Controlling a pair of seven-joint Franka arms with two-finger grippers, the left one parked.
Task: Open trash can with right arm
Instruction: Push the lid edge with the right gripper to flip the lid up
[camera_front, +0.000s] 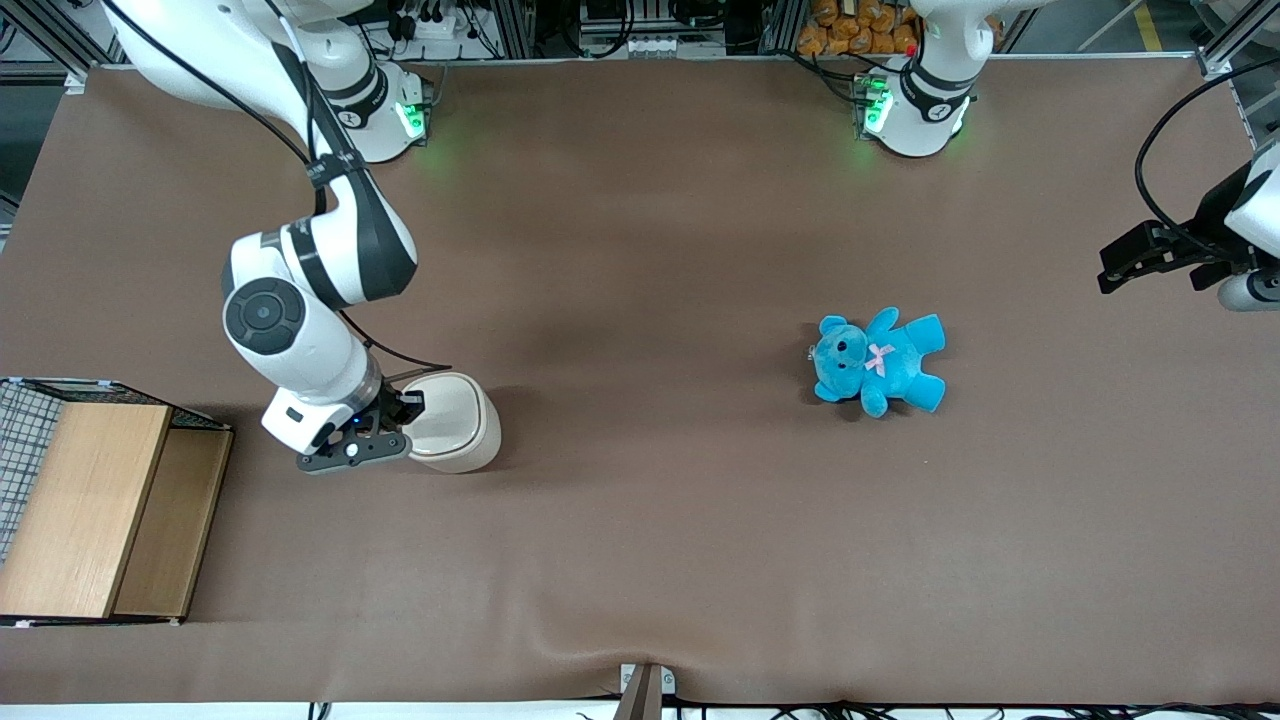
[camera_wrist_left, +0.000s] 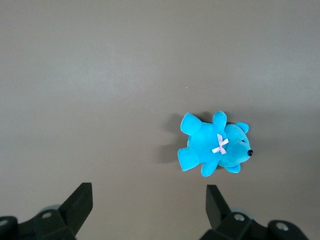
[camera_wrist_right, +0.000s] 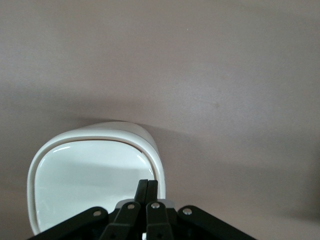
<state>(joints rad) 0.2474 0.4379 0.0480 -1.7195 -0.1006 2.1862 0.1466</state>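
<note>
The trash can (camera_front: 455, 420) is a small cream-white bin with a flat lid, standing on the brown table toward the working arm's end. Its lid lies flat and closed in the right wrist view (camera_wrist_right: 90, 175). My right arm's gripper (camera_front: 405, 408) sits at the lid's edge on the side toward the wooden box. Its two black fingers are pressed together, with nothing between them, and their tips (camera_wrist_right: 148, 186) rest over the lid near its rim.
A wooden box with wire mesh (camera_front: 90, 505) stands at the working arm's end of the table, close to the arm's wrist. A blue teddy (camera_front: 878, 362) lies toward the parked arm's end; it also shows in the left wrist view (camera_wrist_left: 215, 147).
</note>
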